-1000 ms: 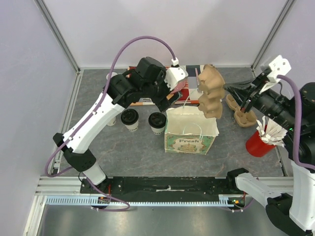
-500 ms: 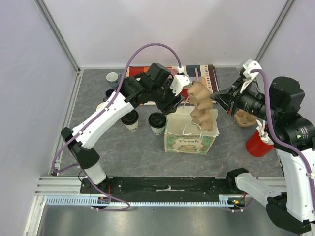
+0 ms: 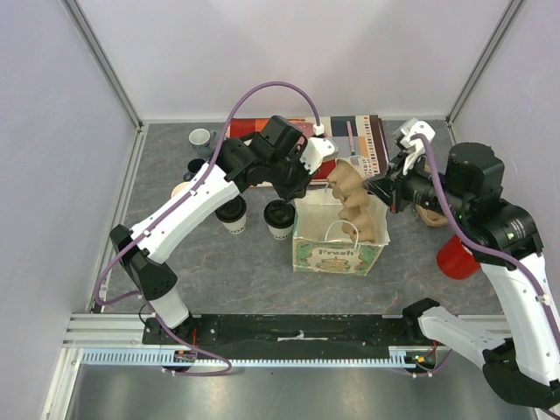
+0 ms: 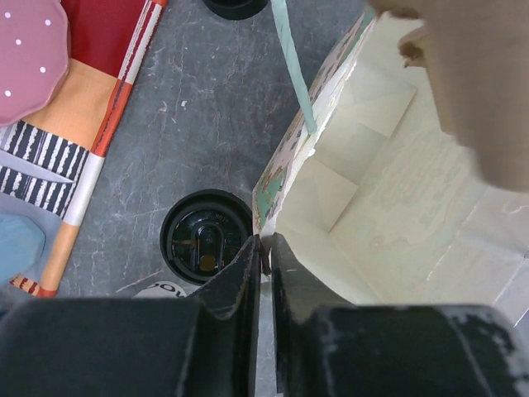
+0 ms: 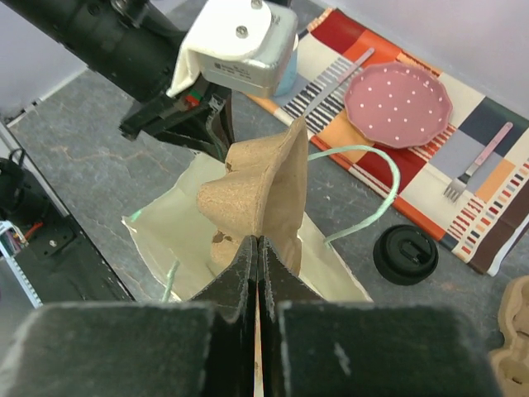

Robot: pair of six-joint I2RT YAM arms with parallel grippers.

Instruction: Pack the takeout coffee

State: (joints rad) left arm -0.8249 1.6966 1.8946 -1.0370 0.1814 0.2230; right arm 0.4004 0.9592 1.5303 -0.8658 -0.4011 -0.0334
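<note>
Pinching the left rim of the paper bag (image 3: 337, 255), the left gripper (image 4: 263, 248) holds its jaws narrow on the paper wall. The right gripper (image 5: 258, 245) clamps a pulp cup carrier (image 5: 263, 184), held on edge at the bag's open mouth. Two black-lidded coffee cups (image 3: 232, 210) (image 3: 279, 215) stand on the table (image 3: 236, 276) just left of the bag.

A printed paper bag (image 3: 337, 254) stands open in the middle of the bench (image 3: 236, 262), with a brown pulp carrier (image 3: 352, 194) upright in its mouth. Along the far edge lies a patchwork mat (image 3: 374, 140) bearing a pink dotted plate (image 5: 398, 103) and a fork (image 5: 475, 171). A small white mug (image 3: 200, 137) sits near the far left corner, a dark one (image 3: 194, 165) just nearer. By the right edge stands a red cup (image 3: 453, 259); beyond it, half hidden, is what may be a second carrier (image 3: 430, 215).
</note>
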